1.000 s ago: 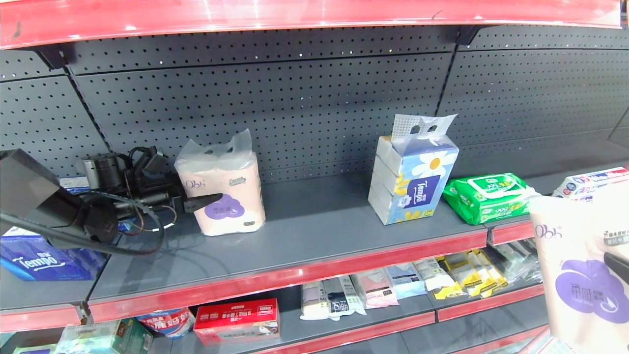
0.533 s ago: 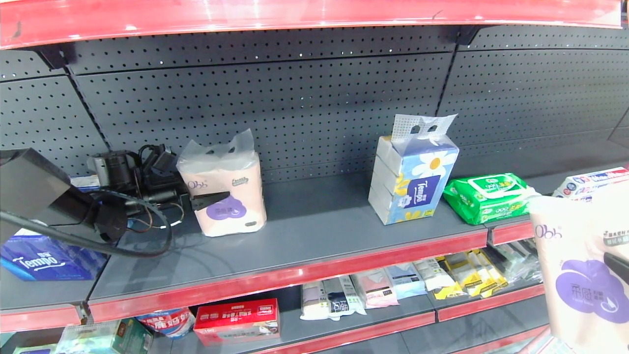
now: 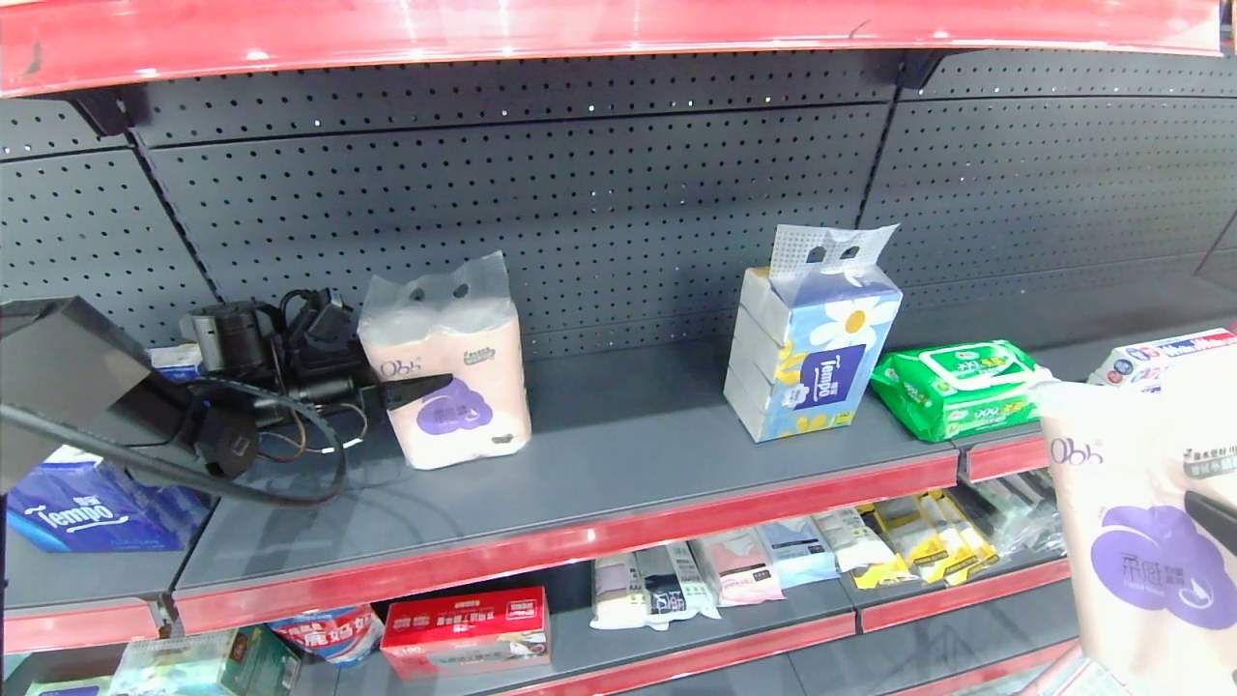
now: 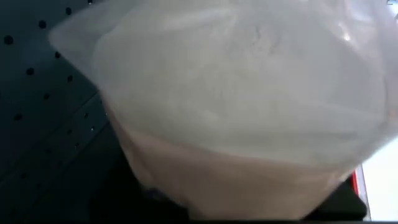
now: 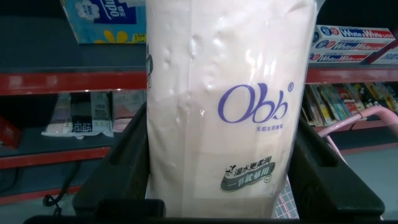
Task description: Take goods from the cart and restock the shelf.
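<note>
A pale pink toilet-paper pack (image 3: 449, 362) with a purple mark stands on the grey shelf (image 3: 628, 454), left of centre, leaning slightly. My left gripper (image 3: 423, 379) comes in from the left and is shut on it, one black finger across its front. The pack's clear wrapping (image 4: 236, 112) is pressed up close in the left wrist view. A second identical pack (image 3: 1140, 532) hangs at the lower right, in front of the shelf, held by my right gripper (image 3: 1210, 517). In the right wrist view this pack (image 5: 227, 106) stands upright between the black fingers (image 5: 121, 171).
A blue flowered tissue pack (image 3: 817, 348) and green wet wipes (image 3: 952, 387) stand right of centre, with flat boxes (image 3: 1169, 358) beyond. A blue tissue box (image 3: 87, 507) lies far left. The shelf between the two packs is bare. A pink cart rail (image 5: 360, 121) is below right.
My left gripper has carried its pack a little to the right along the shelf, and the pack now leans slightly. The right pack has barely shifted.
</note>
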Available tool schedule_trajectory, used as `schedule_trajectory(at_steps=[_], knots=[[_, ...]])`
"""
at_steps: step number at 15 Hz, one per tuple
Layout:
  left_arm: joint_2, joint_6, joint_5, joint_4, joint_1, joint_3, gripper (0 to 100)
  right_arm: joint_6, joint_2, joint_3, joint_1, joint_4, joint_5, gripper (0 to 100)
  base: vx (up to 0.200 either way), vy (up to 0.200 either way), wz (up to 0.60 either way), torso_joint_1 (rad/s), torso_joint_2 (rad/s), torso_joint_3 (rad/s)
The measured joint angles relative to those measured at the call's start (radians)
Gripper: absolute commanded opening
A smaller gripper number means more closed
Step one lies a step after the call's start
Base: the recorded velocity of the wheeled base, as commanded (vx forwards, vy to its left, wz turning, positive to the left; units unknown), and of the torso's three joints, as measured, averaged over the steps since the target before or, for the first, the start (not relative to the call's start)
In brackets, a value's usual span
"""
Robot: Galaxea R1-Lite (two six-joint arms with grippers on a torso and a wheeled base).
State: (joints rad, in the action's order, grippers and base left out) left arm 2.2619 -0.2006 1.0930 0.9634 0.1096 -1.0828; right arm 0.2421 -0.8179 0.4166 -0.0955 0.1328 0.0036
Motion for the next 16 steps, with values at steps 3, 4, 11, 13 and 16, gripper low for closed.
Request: schedule_trajectory(at_steps=[3,4,11,13,16], knots=[[-0.008,0.0,0.0,0.051,0.0,0.038,0,0.0,-0.003,-0.003,0.0,0.0,0.001,0,0.0,0.0,0.0,0.0,0.0,0.0],[-0.015,0.0,0.0,0.061,0.0,0.055,0,0.0,-0.003,-0.004,0.0,0.0,0.001,0,0.0,0.0,0.0,0.0,0.0,0.0],[-0.124,0.007,0.048,0.107,0.062,0.209,0,0.001,-0.003,-0.008,0.003,0.0,-0.001,0,0.0,0.0,0.0,0.0,0.0,0.0],[-0.159,0.007,0.063,0.137,0.079,0.269,0,0.001,-0.003,-0.008,0.004,0.0,-0.001,0,0.0,0.0,0.0,0.0,0.0,0.0],[-0.191,0.01,0.074,0.224,0.087,0.366,0,0.001,-0.007,-0.008,0.004,0.0,0.0,0,0.0,0.0,0.0,0.0,0.0,0.0]])
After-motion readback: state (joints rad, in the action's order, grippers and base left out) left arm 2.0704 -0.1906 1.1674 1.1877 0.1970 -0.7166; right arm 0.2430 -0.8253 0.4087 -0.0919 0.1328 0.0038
